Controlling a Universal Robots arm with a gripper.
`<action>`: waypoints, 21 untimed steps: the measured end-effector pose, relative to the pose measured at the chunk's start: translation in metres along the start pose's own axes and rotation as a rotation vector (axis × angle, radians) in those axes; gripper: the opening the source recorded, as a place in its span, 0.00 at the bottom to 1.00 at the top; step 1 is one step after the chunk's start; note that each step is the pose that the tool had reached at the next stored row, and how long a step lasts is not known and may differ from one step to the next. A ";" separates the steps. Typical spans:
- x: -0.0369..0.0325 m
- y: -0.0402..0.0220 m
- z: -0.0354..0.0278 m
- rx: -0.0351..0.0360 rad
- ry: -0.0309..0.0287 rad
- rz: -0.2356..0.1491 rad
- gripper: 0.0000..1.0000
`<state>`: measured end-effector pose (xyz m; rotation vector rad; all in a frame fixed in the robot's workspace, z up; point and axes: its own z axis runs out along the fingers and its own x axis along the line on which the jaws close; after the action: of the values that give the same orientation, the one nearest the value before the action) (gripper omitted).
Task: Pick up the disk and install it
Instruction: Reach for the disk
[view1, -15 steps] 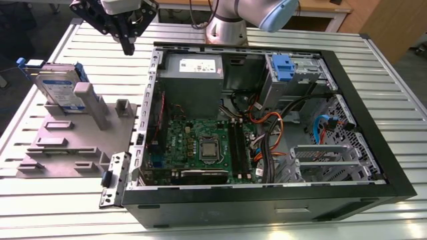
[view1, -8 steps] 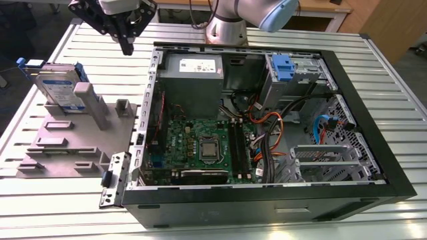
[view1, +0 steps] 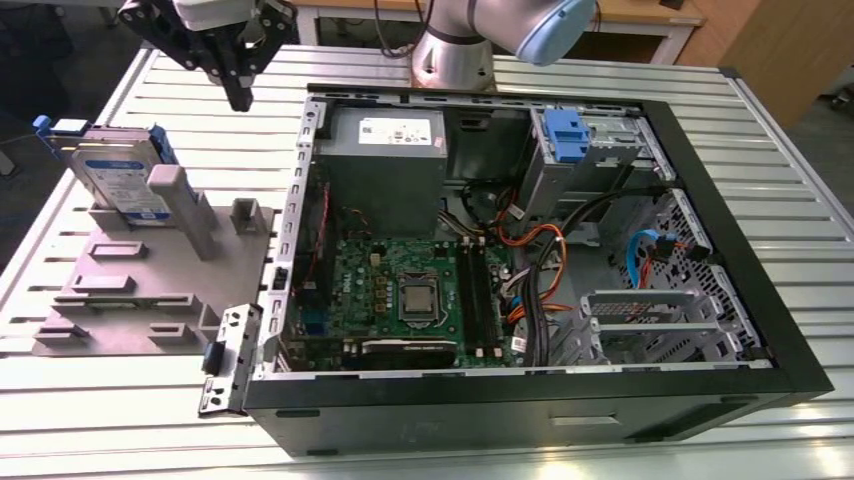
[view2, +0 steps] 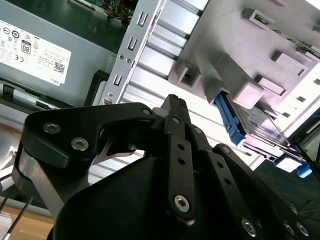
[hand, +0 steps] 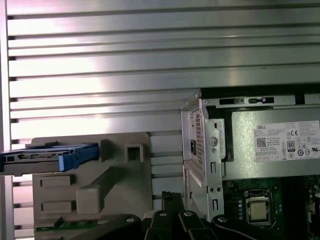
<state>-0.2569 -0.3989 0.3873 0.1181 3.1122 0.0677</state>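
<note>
Flat silver-grey hard disk with blue plastic side rails (view1: 115, 178) standing on edge in grey slotted fixture (view1: 134, 290) on slatted metal table (view1: 747, 120), beside open black computer case (view1: 534, 400). Black hand (view1: 240, 95) above, apart, pinched closed, empty. Best spread wide, squared to disk's faces, clear of fixture posts.

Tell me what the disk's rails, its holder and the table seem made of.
The disk has rails of blue plastic, smooth and moulded-looking. The holder: matte grey, blocky, probably plastic, perhaps printed. The table: bright ribbed metal slats with glare, likely aluminium.
</note>
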 end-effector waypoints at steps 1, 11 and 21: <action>0.0016 -0.0001 0.0001 0.0000 0.0001 0.000 0.11; 0.0184 -0.0014 0.0012 0.0001 0.0000 0.000 0.11; 0.0228 -0.0018 0.0011 0.0000 0.0000 0.000 0.11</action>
<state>-0.2797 -0.3989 0.3856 0.1182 3.1122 0.0676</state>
